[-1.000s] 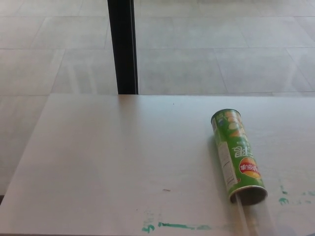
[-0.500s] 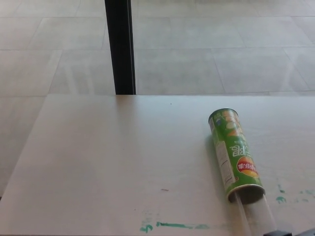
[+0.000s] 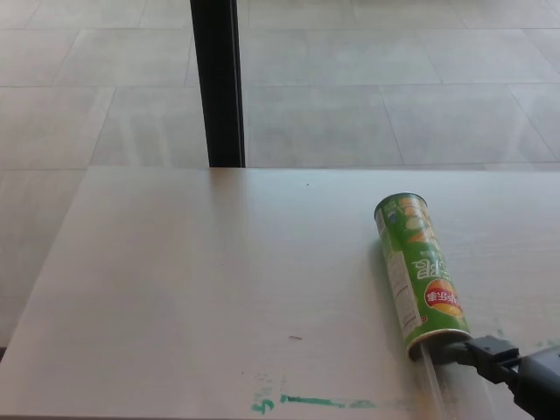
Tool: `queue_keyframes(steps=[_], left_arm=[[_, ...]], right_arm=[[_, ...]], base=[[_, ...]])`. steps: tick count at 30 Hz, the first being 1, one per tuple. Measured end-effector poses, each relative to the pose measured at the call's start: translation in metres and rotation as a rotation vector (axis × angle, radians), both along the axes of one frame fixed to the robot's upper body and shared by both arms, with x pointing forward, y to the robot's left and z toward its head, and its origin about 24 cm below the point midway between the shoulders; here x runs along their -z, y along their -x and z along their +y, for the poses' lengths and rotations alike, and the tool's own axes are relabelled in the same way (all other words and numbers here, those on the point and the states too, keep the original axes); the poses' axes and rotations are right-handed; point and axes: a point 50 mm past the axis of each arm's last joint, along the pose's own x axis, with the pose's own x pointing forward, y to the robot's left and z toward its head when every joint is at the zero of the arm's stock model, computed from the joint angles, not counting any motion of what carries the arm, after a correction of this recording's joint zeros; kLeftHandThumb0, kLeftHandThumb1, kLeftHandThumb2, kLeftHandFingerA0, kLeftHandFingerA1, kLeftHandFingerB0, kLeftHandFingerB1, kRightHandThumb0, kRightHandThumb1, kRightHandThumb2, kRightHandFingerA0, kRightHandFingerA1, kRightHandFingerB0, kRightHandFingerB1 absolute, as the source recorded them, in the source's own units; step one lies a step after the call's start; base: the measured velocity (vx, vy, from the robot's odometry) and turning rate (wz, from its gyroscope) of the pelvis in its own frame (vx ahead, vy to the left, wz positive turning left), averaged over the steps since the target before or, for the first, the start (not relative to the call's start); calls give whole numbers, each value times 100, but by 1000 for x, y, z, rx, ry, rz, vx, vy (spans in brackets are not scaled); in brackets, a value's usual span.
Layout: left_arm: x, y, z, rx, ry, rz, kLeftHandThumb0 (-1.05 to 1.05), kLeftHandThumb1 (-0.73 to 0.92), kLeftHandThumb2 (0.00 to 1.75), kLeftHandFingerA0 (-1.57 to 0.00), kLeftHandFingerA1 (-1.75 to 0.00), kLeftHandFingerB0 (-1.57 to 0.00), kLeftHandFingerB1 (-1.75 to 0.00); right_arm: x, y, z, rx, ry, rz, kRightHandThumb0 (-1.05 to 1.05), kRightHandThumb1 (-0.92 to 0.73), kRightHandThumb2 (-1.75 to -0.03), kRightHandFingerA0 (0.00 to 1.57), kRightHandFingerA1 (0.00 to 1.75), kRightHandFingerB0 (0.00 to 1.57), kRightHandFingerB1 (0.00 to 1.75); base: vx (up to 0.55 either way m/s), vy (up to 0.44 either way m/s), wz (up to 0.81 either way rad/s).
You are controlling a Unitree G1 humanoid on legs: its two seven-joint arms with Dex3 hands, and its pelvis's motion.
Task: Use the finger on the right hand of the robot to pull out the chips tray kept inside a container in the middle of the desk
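One sec. ago no hand in view; now right hand (image 3: pixel 516 367) enters from 4 o'clock, a fingertip at open mouth of chips can (image 3: pixel 422 278) lying on counter (image 3: pixel 192 289), right of centre. Clear tray (image 3: pixel 430 378) protrudes far, hard to trace. Hand cropped: finger spread and hold undeterminable. Left hand unseen.

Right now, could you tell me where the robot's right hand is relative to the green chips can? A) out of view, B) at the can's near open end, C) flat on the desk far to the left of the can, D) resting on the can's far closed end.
B: the right hand comes in from the lower right, its finger reaching the near open mouth of the lying green chips can.
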Motion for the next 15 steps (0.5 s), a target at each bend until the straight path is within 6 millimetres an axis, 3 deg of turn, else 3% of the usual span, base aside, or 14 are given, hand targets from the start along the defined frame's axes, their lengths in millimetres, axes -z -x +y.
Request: queue_keyframes(steps=[2, 4, 5, 6, 7, 9, 10, 11, 12, 13, 14, 15], left_arm=[[0, 0, 0, -4, 1, -2, -62, 70, 61, -32, -67, -39, -61], [0, 0, 0, -7, 2, -1, -62, 70, 61, -32, -67, -39, -61], [0, 1, 0, -8, 2, 1, -63, 71, 61, -32, -71, -35, -56], [0, 0, 0, -7, 3, 0, -63, 71, 62, -31, -68, -37, -62], [0, 1, 0, -6, 3, 1, -64, 70, 63, -34, -69, -36, -57], [0, 1, 0, -6, 3, 2, -63, 69, 61, -35, -69, -38, -55], [0, 1, 0, -7, 3, 1, -62, 69, 60, -34, -70, -38, -59], [0, 1, 0, -8, 3, 0, -66, 55, 98, -33, -67, -31, -61], [0, 1, 0, -8, 3, -1, -63, 72, 61, -35, -66, -38, -59], [0, 1, 0, -8, 3, -1, -63, 72, 61, -35, -66, -38, -59], [0, 1, 0, -8, 3, -1, -63, 71, 61, -34, -67, -38, -60], [0, 1, 0, -8, 3, -1, -63, 71, 61, -34, -67, -38, -60]], right_arm=[[-4, 6, -4, 3, 11, 7, -15, -50, -55, 89, 109, 10, 28], [-9, 10, -9, 12, 22, 14, -15, -50, -55, 89, 109, 10, 28], [-12, 11, -11, 15, 26, 16, -14, -51, -55, 81, 124, 10, 29], [-15, 12, -14, 22, 33, 18, -11, -33, -83, 92, 106, 0, 45], [-20, 14, -19, 37, 39, 11, -12, -51, -55, 88, 120, 15, 30], [-28, 15, -28, 70, 43, -7, -11, -53, -56, 87, 121, 13, 29], [-34, 16, -34, 95, 43, -21, -10, -34, -84, 97, 106, 6, 48], [-38, 17, -39, 117, 41, -33, -13, -53, -55, 90, 117, 17, 31], [-42, 18, -44, 137, 38, -43, -13, -53, -56, 90, 118, 20, 30], [-46, 19, -49, 157, 36, -55, -13, -53, -56, 90, 118, 20, 30], [-49, 19, -53, 173, 35, -64, -10, -35, -84, 95, 106, 8, 47], [-53, 20, -58, 192, 33, -76, -10, -35, -84, 95, 106, 8, 47]], base=[[0, 0, 0], [0, 0, 0], [0, 0, 0], [0, 0, 0], [0, 0, 0], [0, 0, 0], [0, 0, 0], [0, 0, 0], [0, 0, 0], [0, 0, 0], [0, 0, 0], [0, 0, 0]])
